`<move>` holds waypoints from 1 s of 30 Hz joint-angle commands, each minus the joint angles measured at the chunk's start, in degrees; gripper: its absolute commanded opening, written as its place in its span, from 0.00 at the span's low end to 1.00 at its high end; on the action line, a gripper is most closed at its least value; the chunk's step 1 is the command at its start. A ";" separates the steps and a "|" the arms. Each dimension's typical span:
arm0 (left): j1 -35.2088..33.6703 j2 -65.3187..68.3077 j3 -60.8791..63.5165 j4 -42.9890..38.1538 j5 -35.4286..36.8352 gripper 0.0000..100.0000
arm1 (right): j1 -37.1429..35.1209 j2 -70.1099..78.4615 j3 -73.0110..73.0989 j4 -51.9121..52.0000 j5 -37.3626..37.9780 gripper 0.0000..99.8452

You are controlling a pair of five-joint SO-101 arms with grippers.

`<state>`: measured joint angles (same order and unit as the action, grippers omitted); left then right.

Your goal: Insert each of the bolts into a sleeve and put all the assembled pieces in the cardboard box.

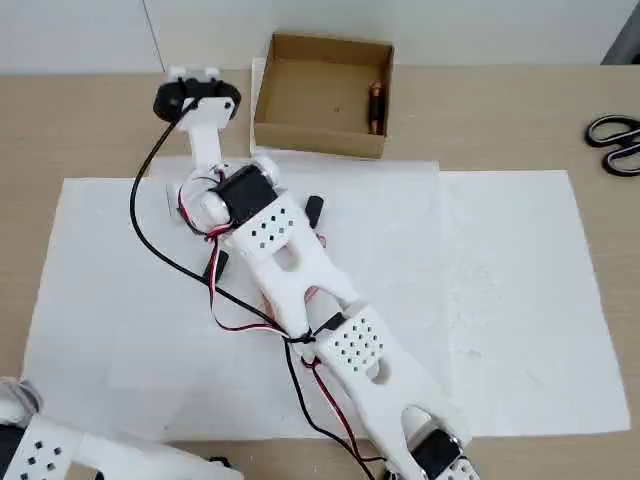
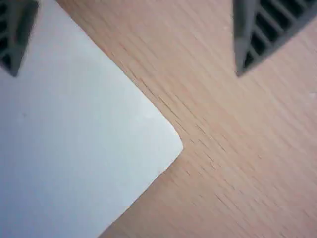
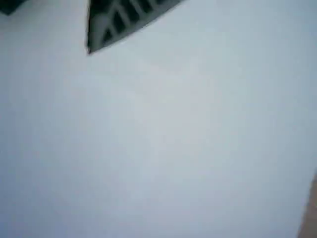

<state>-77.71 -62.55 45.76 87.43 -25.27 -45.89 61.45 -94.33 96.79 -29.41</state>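
The left gripper (image 2: pixel 126 74) hangs wide apart over a corner of the paper sheet (image 2: pixel 74 163) on the table (image 2: pixel 237 163); the right gripper (image 3: pixel 49 27) seems slightly apart above the paper. One assembled bolt and sleeve (image 1: pixel 376 107) lies by the right wall inside the cardboard box (image 1: pixel 310 138), at the upper middle of the high view.

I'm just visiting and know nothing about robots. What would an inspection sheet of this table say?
Surface: wooden table, white paper sheet spread on it.
Job's things: cardboard box at the table's far side, one assembled piece inside.
Clutter: scissors.
Hands: left hand open over the paper's corner; right hand above the paper.
Cables: black and red cables along the right arm.
Surroundings: pale wall.
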 commanded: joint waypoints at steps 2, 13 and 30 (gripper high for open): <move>0.18 -0.62 -0.22 0.35 -0.35 0.26 | -0.22 1.71 -1.76 1.27 -3.78 0.17; 0.18 -0.62 -0.22 0.18 -0.35 0.26 | -2.33 2.51 -1.76 2.15 -7.74 0.17; 0.26 -0.62 -0.48 0.00 -1.49 0.26 | 0.13 -1.10 -1.76 2.77 8.53 0.18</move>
<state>-77.71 -62.55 45.76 87.43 -26.42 -47.65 65.14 -94.33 98.73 -25.71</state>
